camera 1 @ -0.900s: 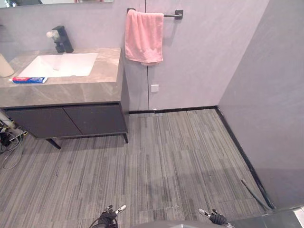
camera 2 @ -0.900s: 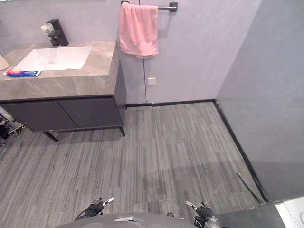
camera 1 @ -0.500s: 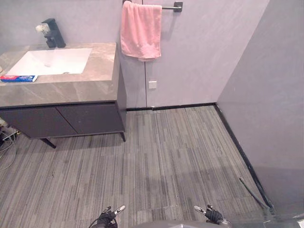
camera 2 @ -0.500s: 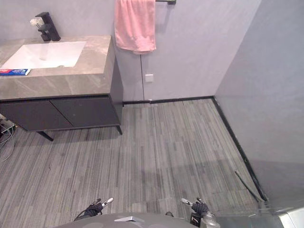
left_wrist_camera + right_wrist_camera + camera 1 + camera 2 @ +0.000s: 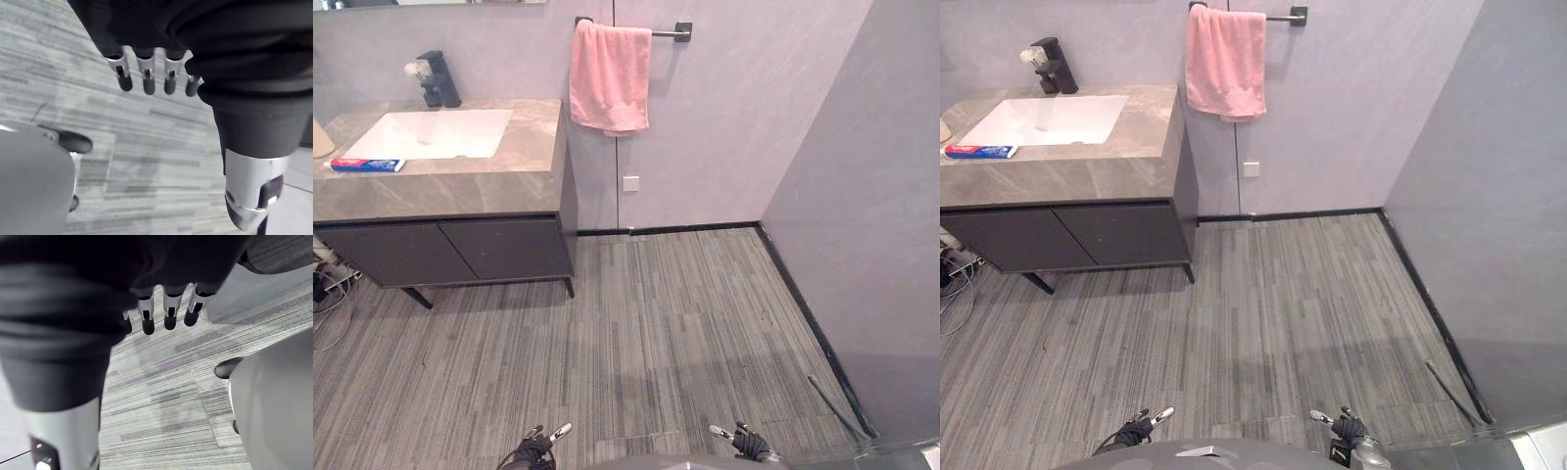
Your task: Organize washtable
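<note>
The washtable (image 5: 460, 181) stands at the far left, a grey stone top over dark cabinet doors, with a white sink (image 5: 435, 133) and a black faucet (image 5: 437, 80). A blue and red toothpaste box (image 5: 368, 164) lies on the top by the sink's front left corner. My left hand (image 5: 536, 446) and right hand (image 5: 744, 443) hang low at the bottom edge, far from the washtable. Both are open with relaxed fingers (image 5: 145, 73) and hold nothing; the right hand's fingers (image 5: 168, 311) point at the floor.
A pink towel (image 5: 610, 76) hangs from a black bar on the back wall, right of the washtable. A grey wall (image 5: 862, 215) runs along the right. Striped grey floor (image 5: 656, 333) lies between me and the washtable. Cables (image 5: 328, 294) lie at the far left.
The whole picture has shifted down and slightly right, so the camera moved. Both hands hang as before.
</note>
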Tool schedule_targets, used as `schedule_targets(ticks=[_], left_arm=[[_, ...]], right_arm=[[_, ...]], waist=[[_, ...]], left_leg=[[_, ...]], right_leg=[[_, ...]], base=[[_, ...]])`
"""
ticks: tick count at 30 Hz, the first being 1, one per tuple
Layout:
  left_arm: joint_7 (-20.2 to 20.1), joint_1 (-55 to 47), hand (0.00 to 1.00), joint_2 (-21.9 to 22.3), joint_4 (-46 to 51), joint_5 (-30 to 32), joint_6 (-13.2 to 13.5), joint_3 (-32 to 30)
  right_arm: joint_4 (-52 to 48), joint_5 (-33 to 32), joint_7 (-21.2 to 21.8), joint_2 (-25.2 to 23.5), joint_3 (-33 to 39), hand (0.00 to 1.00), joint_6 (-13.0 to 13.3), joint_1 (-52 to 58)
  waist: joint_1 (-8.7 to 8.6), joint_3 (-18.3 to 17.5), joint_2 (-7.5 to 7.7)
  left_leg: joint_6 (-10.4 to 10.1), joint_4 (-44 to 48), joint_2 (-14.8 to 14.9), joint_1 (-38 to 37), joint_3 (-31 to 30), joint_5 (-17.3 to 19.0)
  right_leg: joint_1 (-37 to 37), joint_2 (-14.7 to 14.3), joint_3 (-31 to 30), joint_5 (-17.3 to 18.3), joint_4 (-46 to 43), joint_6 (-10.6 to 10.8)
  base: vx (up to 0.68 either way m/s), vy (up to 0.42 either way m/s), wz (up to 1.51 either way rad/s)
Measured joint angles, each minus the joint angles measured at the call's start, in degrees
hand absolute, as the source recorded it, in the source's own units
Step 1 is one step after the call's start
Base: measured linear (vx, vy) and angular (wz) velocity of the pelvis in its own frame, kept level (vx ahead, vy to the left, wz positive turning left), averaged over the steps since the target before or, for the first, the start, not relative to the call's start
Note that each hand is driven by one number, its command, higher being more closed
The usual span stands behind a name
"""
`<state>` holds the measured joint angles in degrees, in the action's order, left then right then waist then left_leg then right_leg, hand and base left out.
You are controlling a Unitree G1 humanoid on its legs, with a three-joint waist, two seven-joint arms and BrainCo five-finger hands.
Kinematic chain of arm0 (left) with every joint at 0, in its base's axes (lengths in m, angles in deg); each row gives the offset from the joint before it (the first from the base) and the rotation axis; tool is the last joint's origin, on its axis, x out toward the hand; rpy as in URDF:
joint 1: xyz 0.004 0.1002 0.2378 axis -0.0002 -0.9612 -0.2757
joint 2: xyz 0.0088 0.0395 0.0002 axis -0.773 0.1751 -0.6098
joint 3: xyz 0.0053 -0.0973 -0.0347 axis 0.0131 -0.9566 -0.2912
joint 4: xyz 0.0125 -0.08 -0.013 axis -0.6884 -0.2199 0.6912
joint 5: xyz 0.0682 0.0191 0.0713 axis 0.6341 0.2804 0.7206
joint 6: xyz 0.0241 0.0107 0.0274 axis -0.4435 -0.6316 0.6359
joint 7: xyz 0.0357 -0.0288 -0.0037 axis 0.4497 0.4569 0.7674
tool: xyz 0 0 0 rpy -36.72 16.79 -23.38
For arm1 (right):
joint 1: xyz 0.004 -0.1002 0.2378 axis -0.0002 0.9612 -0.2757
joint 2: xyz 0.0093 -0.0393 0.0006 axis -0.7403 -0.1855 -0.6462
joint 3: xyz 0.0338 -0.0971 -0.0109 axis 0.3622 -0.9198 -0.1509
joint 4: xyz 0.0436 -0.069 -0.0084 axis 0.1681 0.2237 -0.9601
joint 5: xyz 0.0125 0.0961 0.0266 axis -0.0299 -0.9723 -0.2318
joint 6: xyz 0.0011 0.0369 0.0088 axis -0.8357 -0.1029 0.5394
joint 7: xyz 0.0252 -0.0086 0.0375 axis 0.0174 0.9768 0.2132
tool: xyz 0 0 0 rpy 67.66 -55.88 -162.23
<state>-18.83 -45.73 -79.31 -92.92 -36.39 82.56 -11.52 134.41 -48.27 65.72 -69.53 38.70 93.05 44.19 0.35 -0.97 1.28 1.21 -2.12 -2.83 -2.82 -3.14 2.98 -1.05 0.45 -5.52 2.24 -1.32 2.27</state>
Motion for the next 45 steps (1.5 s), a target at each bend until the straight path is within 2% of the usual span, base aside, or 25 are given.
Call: schedule_targets(ticks=[7, 12, 15, 16, 17, 18, 19, 21, 23, 25, 26, 28, 29, 30, 31, 32, 33, 34, 36, 39, 41, 42, 43, 44, 45], left_arm=[[-0.04, 0.03, 0.0, -0.13, -0.04, 0.0, 0.06, -0.02], [-0.11, 0.47, 0.0, -0.31, 0.41, -0.01, 0.16, -0.42], [-0.15, 1.93, 0.0, 0.07, 1.18, -0.04, 0.03, -1.42], [-0.06, 1.95, 0.0, 0.76, 1.99, -0.07, 0.02, -1.82], [-0.07, 2.08, 0.0, 0.62, 2.17, -0.08, 0.06, -2.0], [-0.06, 2.48, 0.0, 0.33, 2.25, 0.0, -0.11, -3.56], [-0.02, 2.3, 0.0, 0.33, 2.22, 0.0, -0.34, -4.22], [-0.05, 2.26, 0.0, 0.73, 2.19, 0.12, -0.98, -5.73], [-0.07, 2.93, 0.0, 1.89, 2.18, -0.07, -1.01, -6.22], [-0.19, 4.94, 0.0, 3.69, 2.19, 0.09, -1.0, -6.34], [-0.25, 5.26, 0.0, 3.9, 2.21, 0.27, -0.97, -6.72], [-1.08, 4.83, 0.0, 4.45, 2.22, 1.3, -1.0, -8.74], [-1.28, 4.66, 0.0, 3.93, 2.31, 1.66, -0.86, -8.78], [-1.31, 4.31, 0.0, 3.2, 2.45, 2.16, -1.02, -9.13], [-1.36, 3.69, 0.0, 3.63, 2.49, 2.17, -1.11, -9.86], [-1.61, 3.6, 0.0, 3.94, 2.09, 2.16, -1.39, -10.77], [-1.64, 3.67, 0.0, 4.52, 2.16, 2.16, -1.49, -10.73], [-1.77, 3.69, 0.0, 4.62, 2.23, 2.17, -1.52, -10.67], [-1.8, 3.21, 0.0, 4.41, 2.86, 1.97, -1.6, -10.65], [-1.74, 3.01, 0.0, 4.18, 5.0, 2.04, -0.4, -10.19], [-1.52, 2.7, 0.0, 4.08, 5.01, 2.01, 0.11, -10.85], [-1.2, 1.88, 0.0, 4.28, 4.69, 2.02, 0.1, -10.91], [-1.17, 0.54, 0.0, 4.73, 4.18, 2.03, 0.04, -10.66], [-1.13, -0.44, 0.0, 4.9, 4.16, 2.03, -0.03, -10.65], [-1.03, -2.69, 0.0, 5.03, 3.32, 2.02, -0.25, -10.83]], right_arm=[[0.16, 0.05, 0.5, 0.08, -0.31, 0.0, -0.02, -0.49], [0.33, 0.41, 1.16, 0.63, -1.42, 0.0, -0.19, -2.75], [-0.84, -0.04, 1.06, 0.67, -0.33, 0.0, -0.14, -3.3], [-2.77, -0.5, 1.04, 0.39, -0.51, 0.0, -0.12, -3.24], [-4.26, -1.1, 1.04, -0.25, -0.65, 0.0, -0.01, -2.81], [-7.07, -2.92, 1.2, -0.61, -0.82, 0.0, 0.11, -2.09], [-7.13, -3.81, 1.19, -0.64, -0.89, 0.0, 0.14, -2.09], [-7.07, -4.66, 1.27, -0.67, -0.17, 0.0, 0.32, -1.95], [-6.9, -5.24, 1.29, -0.76, 1.14, 0.0, 0.31, -1.64], [-6.08, -6.2, 1.26, -1.29, 5.02, 0.0, 0.11, -1.68], [-6.04, -6.45, 1.23, -1.45, 6.24, 0.0, 0.03, -1.6], [-6.06, -6.5, 1.34, -1.63, 9.92, 0.0, -0.02, -1.0], [-6.0, -6.46, 1.34, -1.97, 10.51, 0.0, -0.07, -0.85], [-4.87, -6.35, 1.72, -2.65, 10.96, 0.0, -0.05, -0.8], [-4.7, -5.71, 1.93, -2.27, 11.15, 0.0, -0.04, -1.23], [-5.14, -5.42, 2.16, -1.81, 11.06, 0.0, 0.11, -1.26], [-5.45, -5.4, 2.2, -1.71, 10.62, 0.0, 0.07, -1.54], [-5.06, -5.42, 2.09, -1.64, 10.37, 0.0, -0.23, -2.36], [-4.78, -5.43, 2.06, -1.93, 6.32, 0.0, -0.17, -3.7], [-4.72, -5.52, 2.02, -1.86, 3.59, 0.0, 0.07, -6.77], [-4.91, -5.55, 1.86, -2.04, 3.37, 0.0, 0.39, -9.67], [-5.29, -5.54, 1.61, -1.72, 2.3, 0.0, 0.6, -10.48], [-5.44, -5.5, 1.54, -0.63, 1.94, 0.0, 0.69, -10.12], [-5.22, -5.5, 1.56, -0.55, 1.72, 0.0, 0.67, -9.82], [-4.95, -5.43, 1.58, -0.86, 0.36, 0.0, 0.49, -8.69]], waist=[[0.08, 0.12, 0.19], [0.14, 1.42, 0.28], [0.14, 4.24, 0.68], [0.54, 5.7, 0.4], [0.5, 6.56, 0.26], [0.25, 7.5, 1.09], [0.32, 7.54, 1.17], [0.3, 7.66, 1.31], [0.09, 7.53, 1.04], [-0.04, 7.7, 1.23], [-0.34, 7.76, 1.12], [-2.25, 7.44, -1.07], [-2.29, 7.12, -0.54], [-1.55, 6.48, -0.54], [-0.87, 5.57, -2.0], [-1.14, 5.5, -2.03], [-0.66, 5.94, -2.3], [0.28, 6.96, -2.56], [1.43, 7.95, -1.71], [3.46, 8.16, -1.27], [4.38, 8.32, -1.18], [4.78, 8.4, -2.51], [5.36, 7.95, -4.47], [5.82, 7.91, -4.88], [6.66, 7.56, -4.73]], left_leg=[[0.51, 0.86, -0.01, 0.72, 0.36, 0.49], [1.29, 11.05, -0.67, 6.73, 0.65, 6.08], [3.45, 15.43, -2.73, 7.78, -0.7, 9.81], [4.14, 16.42, -2.95, 7.92, -0.8, 10.55], [4.18, 16.77, -3.1, 7.48, -0.88, 10.84], [4.48, 16.87, -3.43, 5.78, -1.08, 11.59], [4.47, 16.8, -3.36, 5.09, -1.11, 12.03], [4.36, 15.66, -2.88, 2.55, -1.09, 13.53], [3.57, 13.53, -1.87, 0.87, -1.38, 14.23], [2.7, 9.51, -1.46, -1.97, -3.7, 14.45], [2.25, 8.7, -1.03, -3.04, -4.33, 14.7], [-2.69, 8.72, 4.21, -7.78, -7.87, 17.65], [-2.78, 11.53, 4.8, -7.61, -8.37, 17.7], [-4.58, 19.29, 5.85, -6.58, -8.47, 18.92], [-6.09, 27.39, 7.54, -3.67, -8.77, 18.07], [-7.83, 37.18, 6.84, 1.06, -8.34, 13.11], [-7.84, 47.37, 6.26, 4.97, -7.91, 6.35], [-6.93, 58.06, 6.01, 8.69, -5.96, 6.71], [-5.88, 66.02, 3.73, 13.44, -4.81, 10.56], [-4.13, 58.67, 1.73, 22.45, -2.61, 14.94], [-4.53, 40.87, 1.27, 26.63, -1.01, 13.78], [-5.0, 26.35, 1.42, 27.71, -1.31, 8.84], [-5.95, 15.86, 1.94, 28.75, -1.88, 3.75], [-6.04, 13.6, 2.13, 29.19, -2.05, 2.44], [-3.8, 15.31, 2.01, 29.48, -1.88, -3.19]], right_leg=[[-0.21, -0.03, -0.43, -0.26, 0.34, 0.33], [-3.16, 0.04, -0.82, 1.82, -3.78, 1.15], [-7.79, 2.07, 1.62, 8.44, -18.68, 4.56], [-13.98, 2.0, 1.66, 8.02, -31.62, 4.46], [-17.2, 2.06, 1.68, 7.1, -38.23, 3.59], [-22.78, 2.1, 1.8, 7.67, -49.45, 3.28], [-24.06, 1.98, 2.12, 7.84, -51.07, 3.05], [-26.29, 2.07, 5.52, 8.44, -46.72, 2.08], [-26.66, 1.91, 9.18, 7.9, -33.99, 2.16], [-26.47, 1.68, 11.84, 3.05, -15.59, 1.68], [-26.33, 1.67, 12.4, 1.67, -13.24, 1.61], [-24.99, -1.49, 15.97, -1.69, -12.97, -1.79], [-24.8, -2.28, 15.95, -3.19, -13.35, -3.29], [-23.66, -4.15, 16.12, -5.48, -13.89, -6.28], [-21.71, -6.51, 17.0, -4.34, -13.67, -7.87], [-20.78, -6.91, 17.14, -1.43, -14.33, -9.22], [-18.25, -7.51, 16.29, 0.26, -13.99, -10.14], [-13.68, -8.85, 13.88, 2.03, -13.57, -11.68], [-4.96, -9.03, 10.17, 3.58, -12.51, -13.91], [3.3, -7.79, 5.68, 3.76, -10.25, -13.59], [6.64, -6.2, 3.14, 5.95, -10.04, -9.64], [9.6, -6.01, 1.45, 7.15, -8.72, -7.77], [12.62, -6.7, -0.23, 7.54, -7.07, -7.6], [14.07, -6.98, -1.5, 8.03, -6.98, -7.7], [16.96, -6.81, -3.86, 9.37, -8.18, -7.73]], base=[[0.05, -0.001, -0.04], [0.01, 0.037, -0.03], [-0.02, 0.113, 0.33], [-0.02, 0.116, 0.28], [0.07, 0.104, 0.22], [0.16, 0.073, 0.16], [0.2, 0.064, 0.06], [0.25, 0.022, -0.13], [0.31, -0.021, -0.04], [0.23, -0.06, 0.28], [0.35, -0.171, 0.64], [0.67, -0.241, 0.88], [0.81, -0.338, 0.56], [0.66, -0.349, 0.0], [0.71, -0.37, -0.1], [0.64, -0.267, -0.19], [0.77, -0.272, -0.27], [0.79, -0.252, -0.44], [0.71, -0.23, -0.49], [0.61, -0.141, -0.6], [0.54, -0.03, -0.7], [0.63, 0.046, -0.73], [0.66, 0.072, -0.78], [0.75, 0.129, -0.92], [0.82, 0.112, -0.92]])
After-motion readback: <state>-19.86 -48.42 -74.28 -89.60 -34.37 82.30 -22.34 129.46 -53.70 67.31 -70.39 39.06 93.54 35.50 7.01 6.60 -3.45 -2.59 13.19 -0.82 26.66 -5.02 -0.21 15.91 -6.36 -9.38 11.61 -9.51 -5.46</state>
